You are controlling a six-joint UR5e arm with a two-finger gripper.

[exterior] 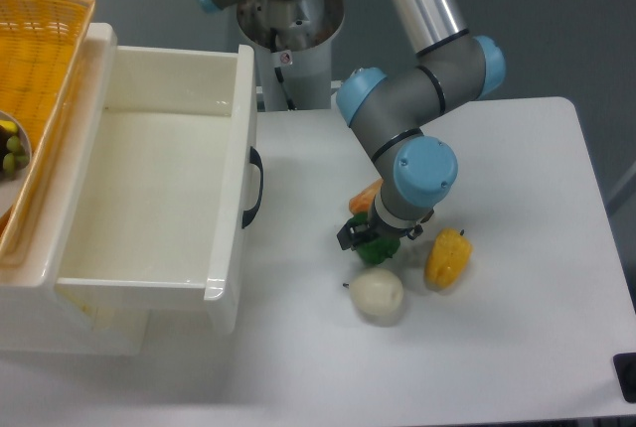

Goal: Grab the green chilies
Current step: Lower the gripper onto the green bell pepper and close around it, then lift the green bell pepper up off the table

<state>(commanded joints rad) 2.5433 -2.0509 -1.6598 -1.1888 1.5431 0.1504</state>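
The gripper point(370, 238) is down on the green chilies point(378, 247), which sit on the table point(517, 348) left of the yellow pepper point(447, 258), but whether its fingers have clamped cannot be told, and the lift seems not yet done.

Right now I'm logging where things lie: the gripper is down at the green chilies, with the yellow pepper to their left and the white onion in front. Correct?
Not quite. The camera view shows the yellow pepper to the right of the green chilies, not the left. The gripper is down at them, and the white onion lies in front.
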